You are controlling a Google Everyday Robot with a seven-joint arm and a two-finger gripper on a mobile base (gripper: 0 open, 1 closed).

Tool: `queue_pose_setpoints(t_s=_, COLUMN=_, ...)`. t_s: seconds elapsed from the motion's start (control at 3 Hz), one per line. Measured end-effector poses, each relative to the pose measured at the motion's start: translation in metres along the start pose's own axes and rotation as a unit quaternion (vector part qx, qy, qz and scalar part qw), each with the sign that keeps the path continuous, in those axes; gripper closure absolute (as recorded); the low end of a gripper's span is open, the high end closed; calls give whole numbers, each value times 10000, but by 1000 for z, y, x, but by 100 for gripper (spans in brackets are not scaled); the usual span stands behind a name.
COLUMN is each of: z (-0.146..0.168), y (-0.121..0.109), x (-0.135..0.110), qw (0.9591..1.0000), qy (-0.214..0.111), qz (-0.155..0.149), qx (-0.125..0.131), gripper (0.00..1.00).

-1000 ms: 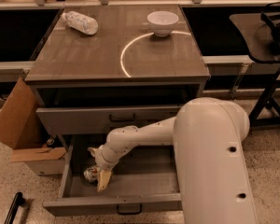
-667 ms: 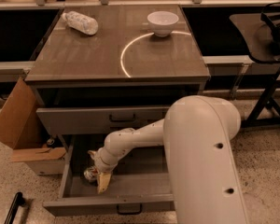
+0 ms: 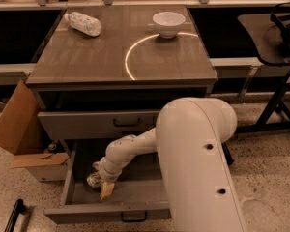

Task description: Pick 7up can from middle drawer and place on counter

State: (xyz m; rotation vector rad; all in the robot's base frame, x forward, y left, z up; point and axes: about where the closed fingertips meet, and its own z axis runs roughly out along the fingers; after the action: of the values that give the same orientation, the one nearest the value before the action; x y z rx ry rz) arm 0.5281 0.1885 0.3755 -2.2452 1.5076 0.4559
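Observation:
The middle drawer (image 3: 135, 193) is pulled open at the bottom of the cabinet, with a small dark handle on its low front panel. The 7up can (image 3: 92, 180), small and white-silver with coloured print, lies on the drawer floor at the left. My gripper (image 3: 102, 182) reaches down into the drawer and sits right at the can, on its right side and touching it. My large white arm fills the lower right of the view. The counter (image 3: 82, 57) is the glossy grey-brown cabinet top with a bright ring of light.
A clear plastic bottle (image 3: 83, 23) lies at the counter's back left and a white bowl (image 3: 168, 23) stands at the back right. The taller-fronted grey drawer (image 3: 77, 125) above is shut. A cardboard box (image 3: 17, 129) stands left of the cabinet. A black stand (image 3: 275, 42) is at the right.
The arm's upper body has shifted a little left in the view. The gripper stays at the can in the drawer, which has not moved.

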Motion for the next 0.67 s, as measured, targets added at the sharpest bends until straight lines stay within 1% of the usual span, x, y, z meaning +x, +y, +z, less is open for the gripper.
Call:
queue_pose_setpoints(t_s=0.33, z=4, y=2, x=4, qw=9999, qy=93, qz=27, qx=-35, gripper=42)
queue_pose_setpoints(t_s=0.67, z=6, y=5, x=6, qw=9998, qy=164, qz=19, qx=-76, gripper=73)
